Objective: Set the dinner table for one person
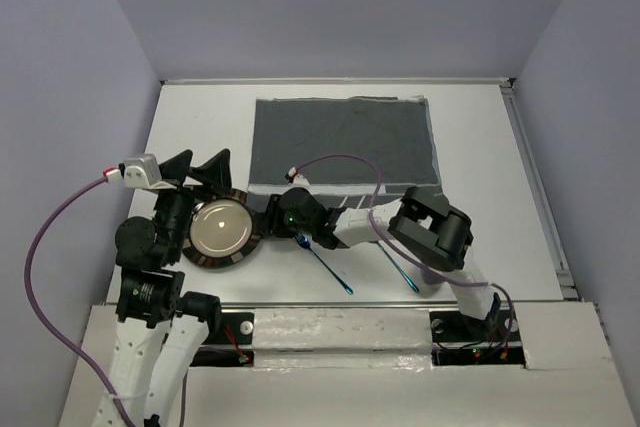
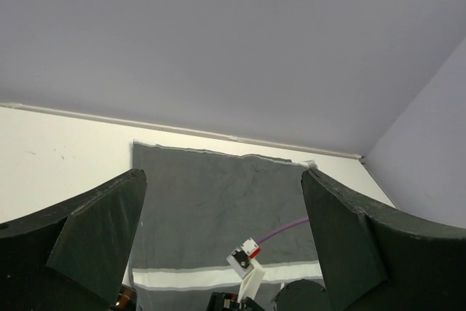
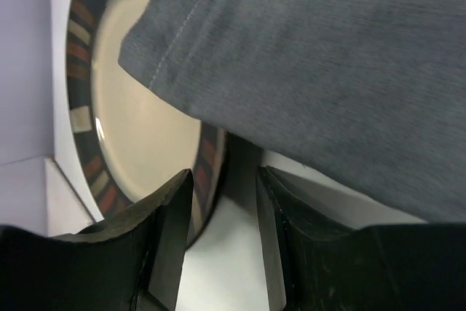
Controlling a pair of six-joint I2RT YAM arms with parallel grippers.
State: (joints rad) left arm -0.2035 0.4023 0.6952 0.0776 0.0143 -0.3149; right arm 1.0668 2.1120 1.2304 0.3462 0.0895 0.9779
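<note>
Straddling plate (image 3: 145, 129) rim: right tool (image 3: 223, 187) narrowed, unclamped | placemat (image 3: 328, 85) corner overlapping plate | blue utensils (image 1: 325, 265) nearby | left tool (image 1: 198, 169) wide

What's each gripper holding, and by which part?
Left gripper: nothing, open. Right gripper straddles the plate at its rim; whether it grips cannot be told.

A: The plate (image 1: 222, 227), seen from overhead: what is covered?
B: Left rim, under the left arm (image 1: 165, 222); right rim, under the right gripper (image 1: 265, 217).
A: And from the right wrist?
B: Its top is cut by the frame edge; the placemat (image 3: 328, 71) corner masks its right side. Right of the plate, one blue utensil (image 1: 325, 265) and a second blue utensil (image 1: 402, 272): heads too small to name.
</note>
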